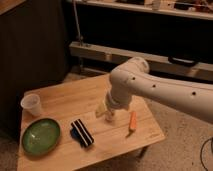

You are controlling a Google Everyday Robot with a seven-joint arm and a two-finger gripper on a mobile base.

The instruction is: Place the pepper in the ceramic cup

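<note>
Pepper (132,121) lies on table (65,100), long axis front-to-back; gripper (103,111) hangs wide nearby

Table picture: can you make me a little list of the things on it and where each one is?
table: low, wooden
pepper: orange, lying near the table's right edge in the picture, untouched
ceramic cup: upright at the far left corner
green bowl: just in front of the cup
black striped thing: lying between bowl and pepper
tool: at the arm's tip, high over the table's middle, left of the pepper, open
arm: white, reaching in from the right
job: pepper not yet in cup
</note>
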